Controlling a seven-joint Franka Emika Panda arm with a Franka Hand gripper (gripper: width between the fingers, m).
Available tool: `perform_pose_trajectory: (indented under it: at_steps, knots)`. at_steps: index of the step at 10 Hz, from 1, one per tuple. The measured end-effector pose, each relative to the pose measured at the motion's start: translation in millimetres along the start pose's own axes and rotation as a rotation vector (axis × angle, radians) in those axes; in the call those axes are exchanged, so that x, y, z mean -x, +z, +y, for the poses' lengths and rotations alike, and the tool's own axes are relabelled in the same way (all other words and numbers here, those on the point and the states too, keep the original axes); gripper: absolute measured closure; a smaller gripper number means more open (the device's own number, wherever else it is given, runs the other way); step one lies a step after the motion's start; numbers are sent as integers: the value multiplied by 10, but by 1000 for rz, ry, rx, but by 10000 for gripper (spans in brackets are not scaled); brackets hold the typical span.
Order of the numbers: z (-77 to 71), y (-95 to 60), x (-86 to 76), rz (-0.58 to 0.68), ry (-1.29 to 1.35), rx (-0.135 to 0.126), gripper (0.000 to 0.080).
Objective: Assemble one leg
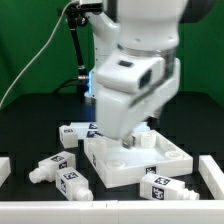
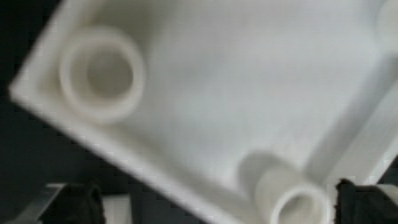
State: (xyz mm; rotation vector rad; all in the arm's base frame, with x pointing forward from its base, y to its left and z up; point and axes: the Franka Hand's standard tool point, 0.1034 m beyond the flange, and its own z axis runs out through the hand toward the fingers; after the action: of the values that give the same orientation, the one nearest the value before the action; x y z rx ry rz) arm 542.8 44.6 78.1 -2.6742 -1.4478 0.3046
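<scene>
The gripper (image 1: 130,143) is above the large flat white square block (image 1: 110,160) in the middle of the table. In the wrist view the block (image 2: 214,90) fills the frame, with one corner hole (image 2: 102,75) and a second round opening (image 2: 295,200) close to one finger. The dark fingertips (image 2: 71,200) stand wide apart at the frame's edges, and the gripper (image 2: 217,205) clamps nothing. A plain white post (image 1: 147,136) shows right beside the gripper at the block's far corner. Loose legs lie at the back left (image 1: 75,130), front left (image 1: 50,165) (image 1: 72,183) and front right (image 1: 160,187).
White bars lie at the exterior view's left edge (image 1: 5,170) and right edge (image 1: 212,175). A black stand with a cable (image 1: 78,50) rises behind the arm. The arm's body hides the back of the table.
</scene>
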Motion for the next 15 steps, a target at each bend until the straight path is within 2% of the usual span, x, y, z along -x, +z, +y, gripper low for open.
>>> perform_pose_trajectory:
  at_steps: [1, 3, 5, 7, 8, 9, 10, 11, 12, 15]
  knots:
    - [-29, 41, 272, -10, 8, -20, 150]
    - [32, 133, 546, -6, 11, -34, 150]
    - [17, 125, 502, -6, 7, -32, 150]
    - [32, 129, 566, 14, 25, -31, 150]
    - [44, 139, 819, 47, 95, -25, 150]
    - [21, 167, 1094, 67, 176, 1, 150]
    - [-31, 222, 1332, 96, 322, -1, 150]
    - [-43, 268, 1471, 88, 353, 4, 150]
    - [-9, 290, 1559, 96, 374, 17, 150]
    - [-42, 304, 1517, 82, 364, 8, 150]
